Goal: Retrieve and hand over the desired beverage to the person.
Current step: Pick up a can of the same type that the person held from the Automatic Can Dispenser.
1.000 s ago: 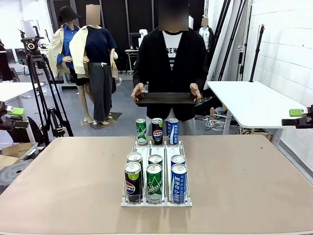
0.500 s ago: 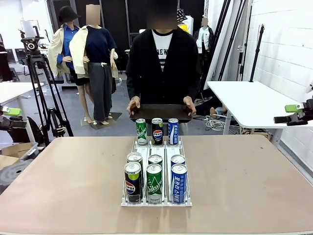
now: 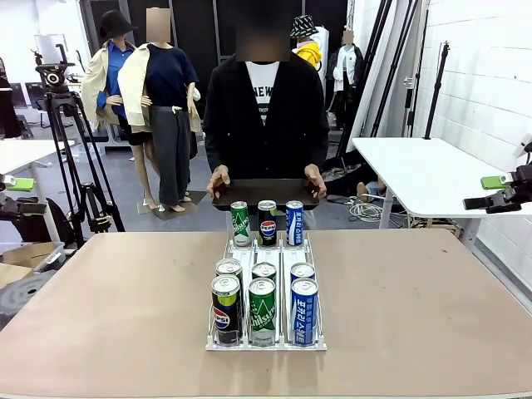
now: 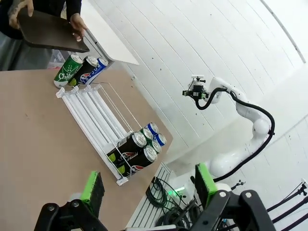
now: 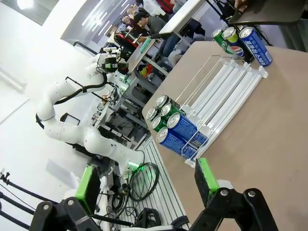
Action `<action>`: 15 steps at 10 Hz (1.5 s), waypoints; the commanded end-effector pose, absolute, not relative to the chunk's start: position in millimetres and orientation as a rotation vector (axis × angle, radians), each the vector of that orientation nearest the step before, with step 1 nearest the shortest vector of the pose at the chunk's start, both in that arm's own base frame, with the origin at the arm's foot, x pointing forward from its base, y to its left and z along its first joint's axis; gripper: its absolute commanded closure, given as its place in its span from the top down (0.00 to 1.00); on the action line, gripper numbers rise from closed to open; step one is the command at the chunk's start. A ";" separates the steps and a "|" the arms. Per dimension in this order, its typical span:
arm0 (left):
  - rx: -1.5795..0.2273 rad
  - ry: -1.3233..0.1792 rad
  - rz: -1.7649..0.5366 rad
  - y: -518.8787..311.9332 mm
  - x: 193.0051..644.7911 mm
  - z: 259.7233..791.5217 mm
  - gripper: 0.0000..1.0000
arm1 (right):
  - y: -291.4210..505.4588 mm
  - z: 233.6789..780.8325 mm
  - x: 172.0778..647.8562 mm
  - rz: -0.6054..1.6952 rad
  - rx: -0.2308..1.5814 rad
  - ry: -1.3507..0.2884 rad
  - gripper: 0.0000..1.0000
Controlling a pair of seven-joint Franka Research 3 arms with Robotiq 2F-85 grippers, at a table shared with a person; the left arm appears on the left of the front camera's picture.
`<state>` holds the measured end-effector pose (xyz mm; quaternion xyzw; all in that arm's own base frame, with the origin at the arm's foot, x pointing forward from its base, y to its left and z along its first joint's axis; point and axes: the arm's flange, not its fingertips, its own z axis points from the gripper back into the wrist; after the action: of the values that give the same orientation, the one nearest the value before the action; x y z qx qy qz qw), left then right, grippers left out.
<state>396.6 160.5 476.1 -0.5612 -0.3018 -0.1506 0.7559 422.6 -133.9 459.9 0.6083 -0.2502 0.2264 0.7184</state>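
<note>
Left claw (image 4: 148, 186) stands with jaws wide apart and nothing between them, raised beyond the left edge of the desk (image 3: 125, 291); right claw (image 5: 147, 182) likewise gapes empty, beyond the right edge. Along the desk's middle a white wire rack (image 3: 264, 252) runs from near the front edge toward the far edge, six cans (image 3: 262, 301) packed at its near end and three cans (image 3: 268, 223) upright at its far end. Behind the far edge stands the person (image 3: 262, 108), a hand (image 3: 219, 179) at each end of a dark tray (image 3: 264, 193) held level above those three.
</note>
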 end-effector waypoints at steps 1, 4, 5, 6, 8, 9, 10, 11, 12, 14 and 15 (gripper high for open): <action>-1.209 -0.656 -0.350 161.1 395.0 475.1 1.00 | -133.0 459.8 420.8 0.510 1.351 -0.567 1.00; -1.209 -0.656 -0.350 161.1 395.0 475.1 1.00 | -133.0 459.8 420.8 0.510 1.351 -0.567 1.00; -1.209 -0.656 -0.350 161.1 395.0 475.1 1.00 | -133.0 459.8 420.8 0.510 1.351 -0.567 1.00; -1.209 -0.656 -0.350 161.1 395.0 475.1 1.00 | -133.0 459.8 420.8 0.510 1.351 -0.567 1.00; -1.209 -0.656 -0.350 161.1 395.0 475.1 1.00 | -133.0 459.8 420.8 0.510 1.351 -0.567 1.00; -1.209 -0.656 -0.350 161.1 395.0 475.1 1.00 | -133.0 459.8 420.8 0.510 1.351 -0.567 1.00; -1.209 -0.656 -0.350 161.1 395.0 475.1 1.00 | -133.0 459.8 420.8 0.510 1.351 -0.567 1.00; -1.209 -0.656 -0.350 161.1 395.0 475.1 1.00 | -133.0 459.8 420.8 0.510 1.351 -0.567 1.00; -1.209 -0.656 -0.350 161.1 395.0 475.1 1.00 | -133.0 459.8 420.8 0.510 1.351 -0.567 1.00; -1.209 -0.656 -0.350 161.1 395.0 475.1 1.00 | -133.0 459.8 420.8 0.510 1.351 -0.567 1.00; -1.209 -0.656 -0.350 161.1 395.0 475.1 1.00 | -133.0 459.8 420.8 0.510 1.351 -0.567 1.00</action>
<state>397.2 158.7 476.1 -0.5604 -0.3003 -0.1529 0.7566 422.6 -133.9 460.0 0.6082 -0.2506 0.2268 0.7183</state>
